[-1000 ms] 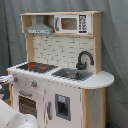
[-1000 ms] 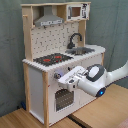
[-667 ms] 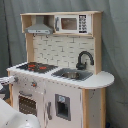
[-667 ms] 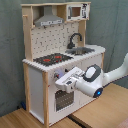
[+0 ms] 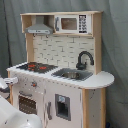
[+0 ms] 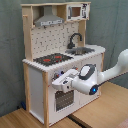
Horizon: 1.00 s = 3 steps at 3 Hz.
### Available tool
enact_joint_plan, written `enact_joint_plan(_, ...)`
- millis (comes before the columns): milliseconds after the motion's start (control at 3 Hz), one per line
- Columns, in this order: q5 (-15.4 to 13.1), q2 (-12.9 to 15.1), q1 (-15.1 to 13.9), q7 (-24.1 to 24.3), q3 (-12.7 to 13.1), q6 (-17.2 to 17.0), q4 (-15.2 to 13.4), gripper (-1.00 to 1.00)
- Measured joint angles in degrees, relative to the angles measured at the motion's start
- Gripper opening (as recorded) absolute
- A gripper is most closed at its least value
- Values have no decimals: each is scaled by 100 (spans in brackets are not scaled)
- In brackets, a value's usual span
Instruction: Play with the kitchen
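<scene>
Your claw [image 6: 56,83] hangs at the oven front of the kitchen [image 6: 60,55], which stands on the wooden surface [image 6: 100,112]; whether its fingers are parted, you cannot tell. Push in too hard and the light toy could slide or tip.

A: How does the arm [image 6: 112,70] look in the second exterior view?

B: It is white and smooth, with rounded tube-like links. 1 joint near the wrist has a dark grey round cap, and below it shines 1 small blue light.

A: And its end?

B: The gripper [image 6: 56,83] is white too, blocky in shape, with dark parts on its side. In the first exterior view I see white rounded shells at the lower left corner and the gripper's tip at the left edge.
</scene>
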Motion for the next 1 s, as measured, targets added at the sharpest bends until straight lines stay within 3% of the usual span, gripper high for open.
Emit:
enact_joint_plan(333, 5, 0, -213, 403, 53, 377, 24, 100)
enact_joint_plan(667, 30, 11, -473, 384, 226, 382, 243, 100)
enact_joint_plan(1000, 30, 13, -463, 384, 222, 352, 228, -100)
